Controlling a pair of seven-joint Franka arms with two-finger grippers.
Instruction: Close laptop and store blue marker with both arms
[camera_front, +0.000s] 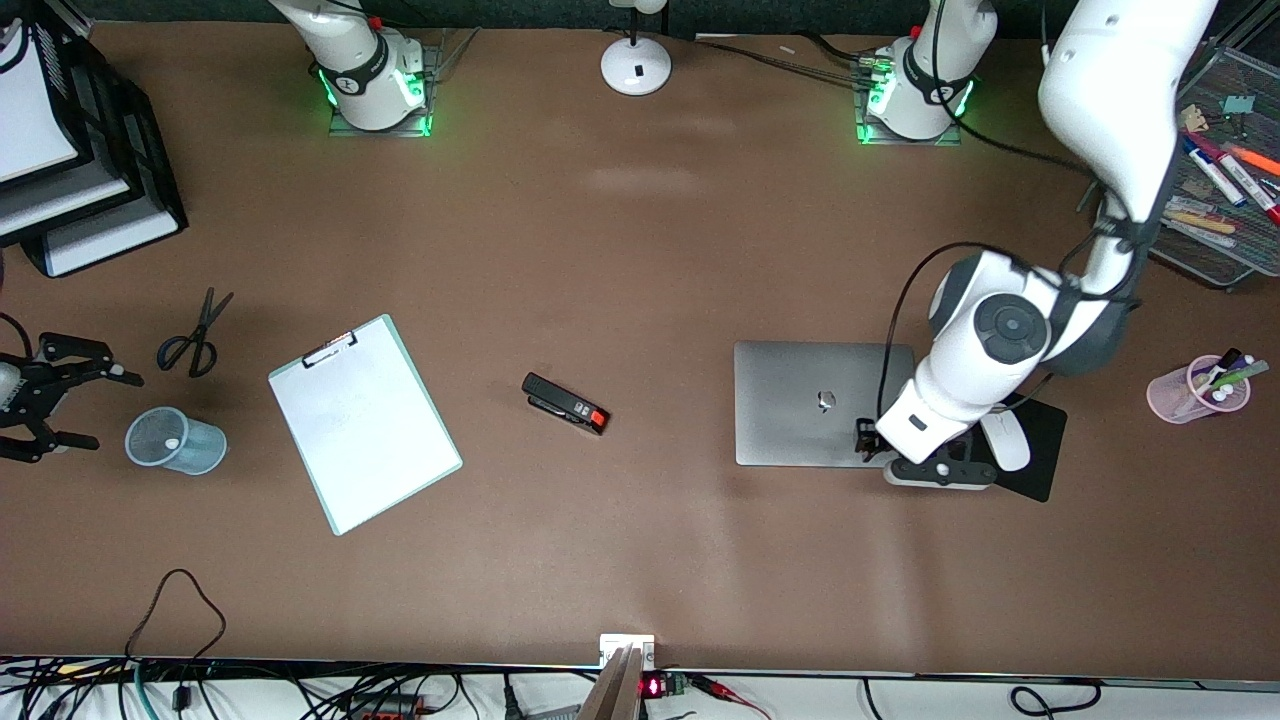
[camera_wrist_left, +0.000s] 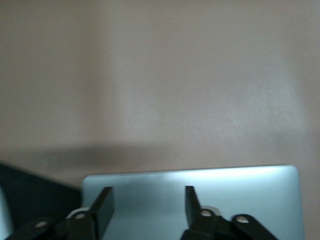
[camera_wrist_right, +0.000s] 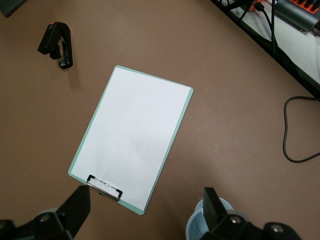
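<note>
laptop: lid shut, centre-right of frame
left tool: fingers apart, empty, over lid edge by mouse
right tool: wide open, empty, moves near blue cup

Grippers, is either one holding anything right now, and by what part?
Nothing is held. The left gripper is open over the closed laptop; the right gripper is open near the blue cup.

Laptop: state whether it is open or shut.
Shut: the laptop lies flat, lid down, logo up, no keys showing.
</note>
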